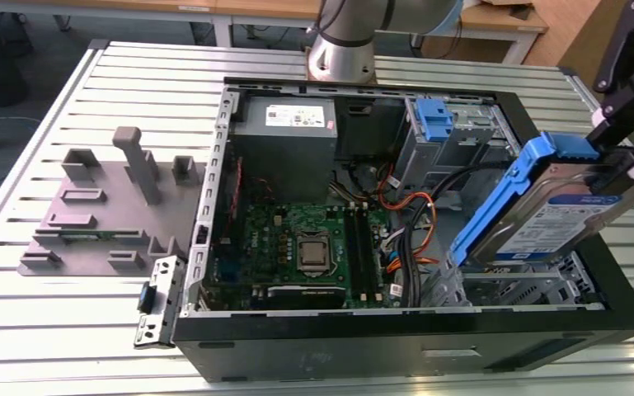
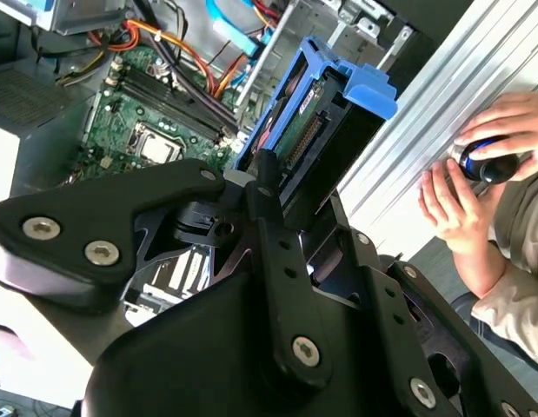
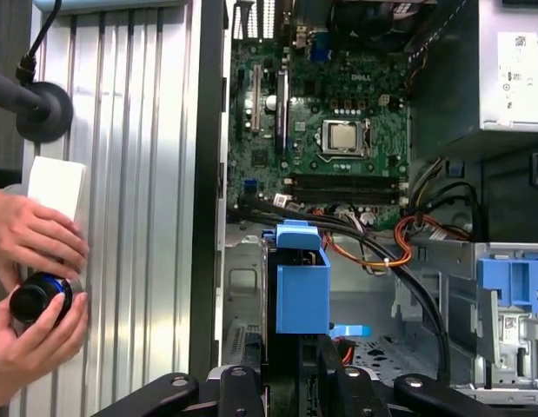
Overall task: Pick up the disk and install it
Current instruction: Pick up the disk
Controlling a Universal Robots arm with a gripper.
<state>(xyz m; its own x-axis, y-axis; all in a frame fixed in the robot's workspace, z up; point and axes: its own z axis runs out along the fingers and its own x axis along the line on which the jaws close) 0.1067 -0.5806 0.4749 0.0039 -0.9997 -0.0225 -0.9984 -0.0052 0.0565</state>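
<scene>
The disk (image 1: 564, 219) is a silver drive with a white-and-blue label and blue side rails. It hangs tilted over the right side of the open computer case (image 1: 405, 342), one end low above the metal drive bay (image 1: 514, 290). My gripper (image 1: 628, 169) is shut on its upper end, at the exterior view's right. In the second wrist view the disk (image 2: 316, 122) sticks out beyond the gripper (image 2: 277, 187) toward the case interior. In the first wrist view its blue rail (image 3: 302, 287) stands between the black fingers (image 3: 251, 387) above the bay floor.
Inside the case are a green motherboard (image 1: 300, 239), a grey power-supply box (image 1: 289, 124), a tall blue clip piece (image 1: 434, 120) and orange and black cables (image 1: 410, 206). A grey fixture tray (image 1: 96, 206) lies at the exterior view's left. A person's hands (image 3: 34, 252) hold a black round object beside the case.
</scene>
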